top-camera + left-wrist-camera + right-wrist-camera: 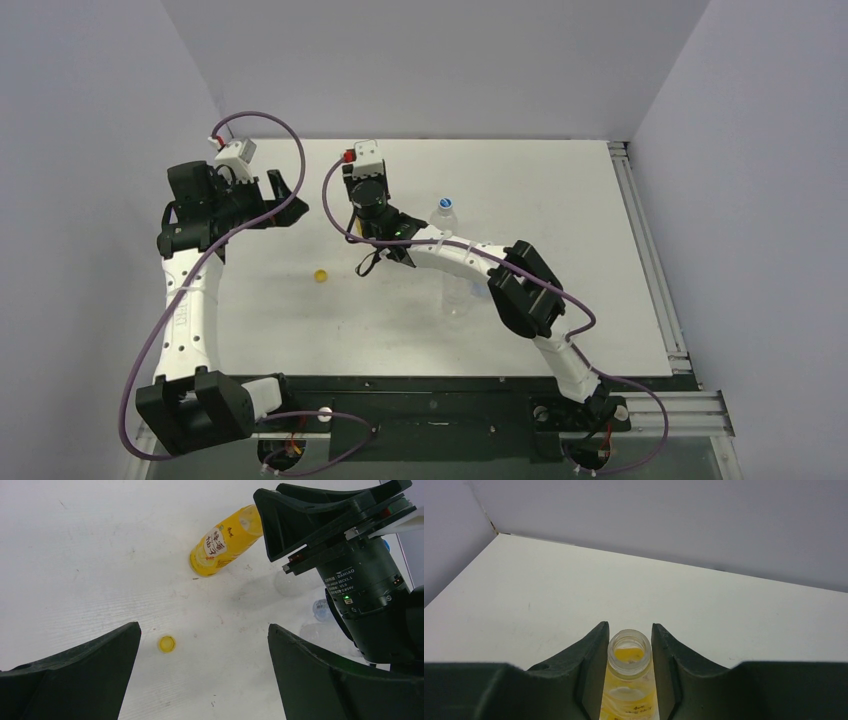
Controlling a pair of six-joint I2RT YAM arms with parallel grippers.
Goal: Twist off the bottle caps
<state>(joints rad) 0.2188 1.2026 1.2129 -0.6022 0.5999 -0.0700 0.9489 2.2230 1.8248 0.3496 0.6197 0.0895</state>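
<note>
Pinching the bare neck of the yellow-orange bottle (220,547) with right pincer (630,626), mouth uncapped. Holding left pincer (286,196) spread wide above the worktop (560,200), gripping nothing. Loose on the worktop below it: yellow cap (166,643), well apart from its bottle. Just right of the right pincer: clear bottle (443,221), upright, blue-topped cap (447,203) on. Half hidden under right forearm (455,258): second clear bottle (458,297), top blocked from view.
</note>
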